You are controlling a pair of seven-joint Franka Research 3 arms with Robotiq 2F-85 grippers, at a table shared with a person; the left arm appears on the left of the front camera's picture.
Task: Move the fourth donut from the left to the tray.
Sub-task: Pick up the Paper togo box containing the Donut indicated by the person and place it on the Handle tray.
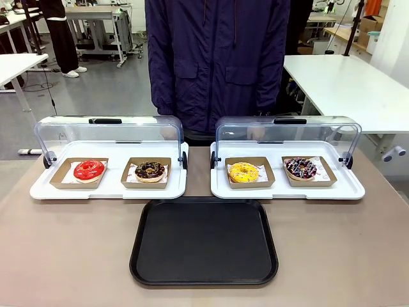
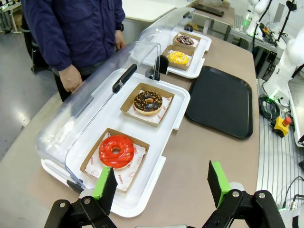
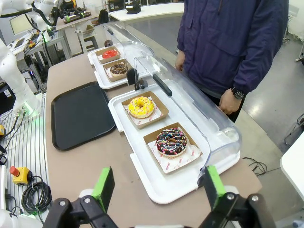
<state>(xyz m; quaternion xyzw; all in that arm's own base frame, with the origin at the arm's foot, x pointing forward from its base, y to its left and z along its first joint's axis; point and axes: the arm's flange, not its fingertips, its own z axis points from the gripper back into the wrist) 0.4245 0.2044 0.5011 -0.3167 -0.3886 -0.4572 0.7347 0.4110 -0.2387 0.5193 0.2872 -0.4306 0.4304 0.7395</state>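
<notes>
The fourth donut, dark chocolate with white and pink drizzle, sits in its brown cardboard holder at the right end of the right white display tray; it is also seen close up in the right wrist view and far off in the left wrist view. The black tray lies bare at the table's front middle. My left gripper hangs open above the table's left end. My right gripper hangs open above the right end, short of the fourth donut.
Two white display trays have their clear domed lids raised. They hold a red donut, a chocolate crumb donut and a yellow donut. A person in a dark jacket stands at the far side.
</notes>
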